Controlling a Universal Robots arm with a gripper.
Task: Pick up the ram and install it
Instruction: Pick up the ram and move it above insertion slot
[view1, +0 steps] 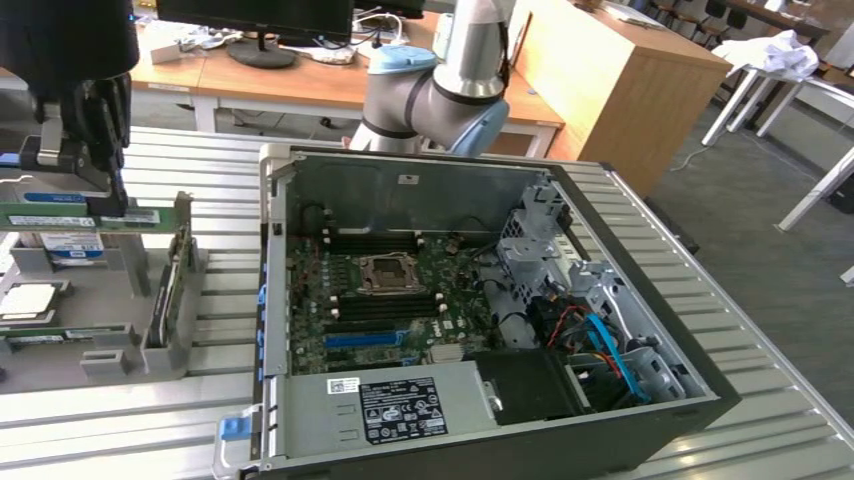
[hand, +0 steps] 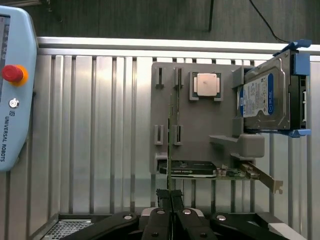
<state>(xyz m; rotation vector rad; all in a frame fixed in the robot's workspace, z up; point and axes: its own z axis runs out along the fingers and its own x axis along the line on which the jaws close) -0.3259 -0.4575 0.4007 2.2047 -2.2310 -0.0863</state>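
Note:
The ram (view1: 54, 219) is a thin green stick with a pale label, held level at the exterior view's far left, just above the grey holder tray (view1: 120, 335). My gripper (view1: 114, 210) comes down from above and is shut on the ram's top edge. In the wrist view the ram (hand: 170, 140) shows edge-on as a thin line running out from between my fingertips, and my gripper (hand: 170, 196) is clamped on it over the tray's slots (hand: 177, 135). The open computer case (view1: 641, 300) lies to the exterior view's right, with black memory slots (view1: 380, 312) on its motherboard.
The grey tray (hand: 200, 135) also carries a silver hard drive (hand: 265, 100), a processor chip (hand: 206, 84) and a graphics card (hand: 192, 170). A teach pendant (hand: 15, 85) lies on the slatted metal table (view1: 747, 380). The arm's blue-grey joints (view1: 441, 95) stand behind the case.

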